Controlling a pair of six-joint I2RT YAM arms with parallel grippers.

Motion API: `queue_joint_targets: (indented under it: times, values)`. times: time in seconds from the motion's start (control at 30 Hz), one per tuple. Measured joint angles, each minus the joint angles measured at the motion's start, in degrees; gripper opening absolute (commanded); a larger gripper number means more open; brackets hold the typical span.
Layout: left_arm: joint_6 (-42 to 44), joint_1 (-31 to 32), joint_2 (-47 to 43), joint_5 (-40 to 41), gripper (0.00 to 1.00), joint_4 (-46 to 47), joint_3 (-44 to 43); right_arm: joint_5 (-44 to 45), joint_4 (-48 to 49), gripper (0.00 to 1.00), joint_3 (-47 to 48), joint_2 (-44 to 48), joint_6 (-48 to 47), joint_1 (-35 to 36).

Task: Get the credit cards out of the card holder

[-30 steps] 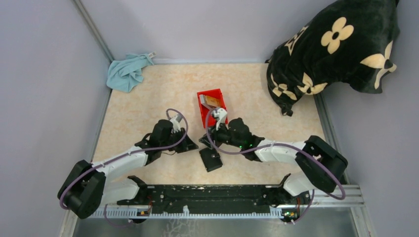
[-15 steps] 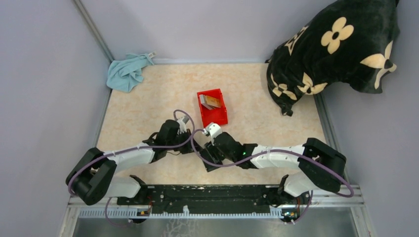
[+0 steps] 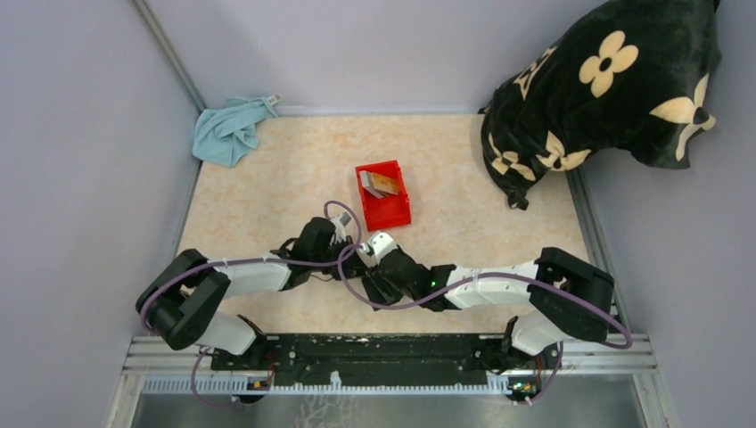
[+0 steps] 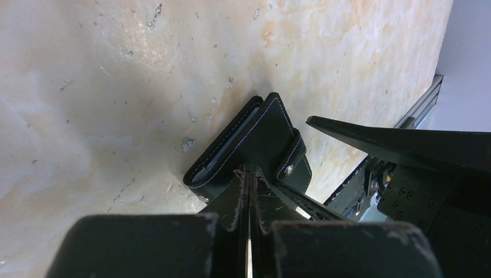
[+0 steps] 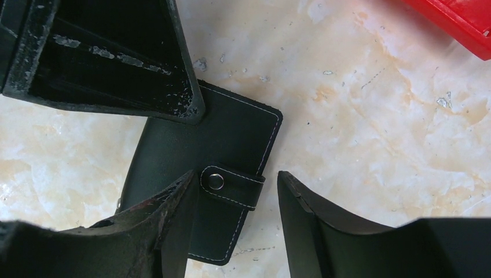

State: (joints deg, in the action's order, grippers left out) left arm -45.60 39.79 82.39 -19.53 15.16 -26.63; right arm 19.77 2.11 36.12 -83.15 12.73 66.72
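Cards are lying in the red bin while the closed, empty left end effector and half-open right end effector are sitting at the buttoned wallet.

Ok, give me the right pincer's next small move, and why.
Probably close the right pincer on the snap strap and pull it open: the flat black stitched card holder lies fastened shut, the strap sits between the open jaws, and the shut left pincer meets its edge.

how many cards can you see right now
2: a grey card and a tan card, overlapping in the red bin. More may be hidden beneath them or inside the folded card holder.
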Motion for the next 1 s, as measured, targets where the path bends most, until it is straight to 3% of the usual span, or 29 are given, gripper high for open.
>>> queue_joint_targets:
  times: [0.27,0.37,0.7,1.0]
  values:
    - [-0.28,0.09,0.44,0.24,0.0,0.46,0.0,0.11,0.17,0.2,0.81,-1.4,1.55,0.98]
    - [-0.31,0.09,0.44,0.35,0.0,0.5,0.0,0.35,0.24,0.01,1.11,-1.64,2.58,1.01]
    - [-0.81,0.22,0.44,0.81,0.0,0.52,0.0,-0.07,1.05,0.0,1.2,-2.05,5.64,-0.02]
    - [-1.11,0.37,0.59,0.96,0.0,0.83,0.02,-19.98,13.84,0.0,-11.87,7.58,13.46,-12.59]
